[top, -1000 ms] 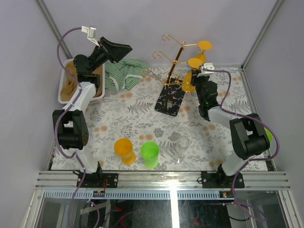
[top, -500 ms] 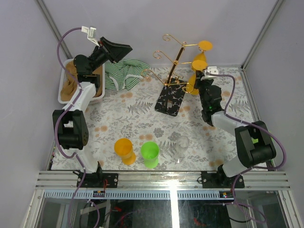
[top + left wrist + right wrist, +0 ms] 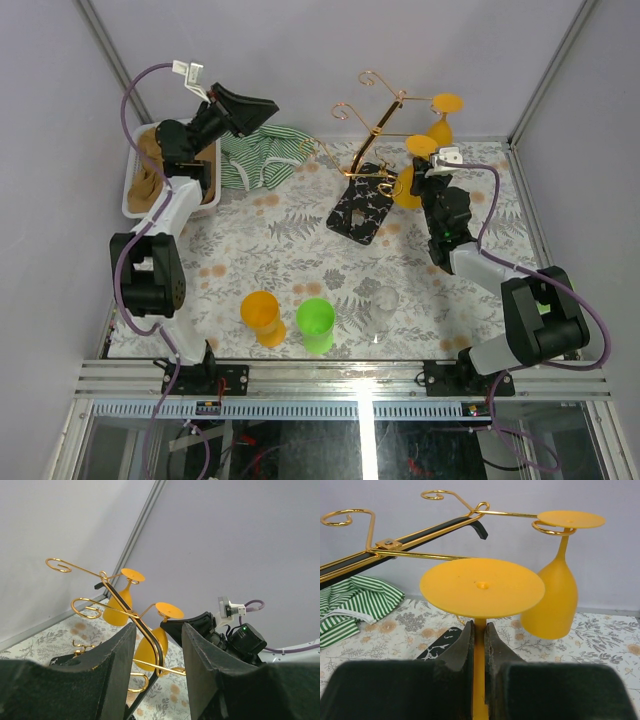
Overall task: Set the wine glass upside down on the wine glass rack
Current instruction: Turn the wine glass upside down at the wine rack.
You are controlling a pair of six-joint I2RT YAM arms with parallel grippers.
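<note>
Two orange glasses crowd the upper right of the overhead view: a second glass [image 3: 441, 128] already hangs bowl-down from the wine glass rack [image 3: 371, 138], and just below it the right gripper [image 3: 425, 178] holds the wine glass [image 3: 405, 190] inverted, foot uppermost, close beside the gold wire arms. At upper left the left gripper [image 3: 250, 108] hovers partly open with nothing in it, above a striped cloth [image 3: 260, 155] and a white bin [image 3: 135, 195]. An orange cup [image 3: 262, 315], a green cup [image 3: 316, 322] and a clear glass [image 3: 385, 305] stand close together at the bottom of the table [image 3: 280, 240], out of the way. From the left wrist, a wire arm runs up to the held glass's foot [image 3: 169, 611]; whether they touch I cannot tell. From the right wrist, the fingers [image 3: 462, 650] pinch the thin stem just under the broad foot [image 3: 482, 586], nearly closed on it, and the foot is not seated in any hook. The step in hand looks like the hanging itself. The next move probably calls for sliding the stem sideways into a free curl so the foot rests on the wire, then letting go. The hanging glass [image 3: 552, 600] sits close at right and the light stand could tip if pushed.
</note>
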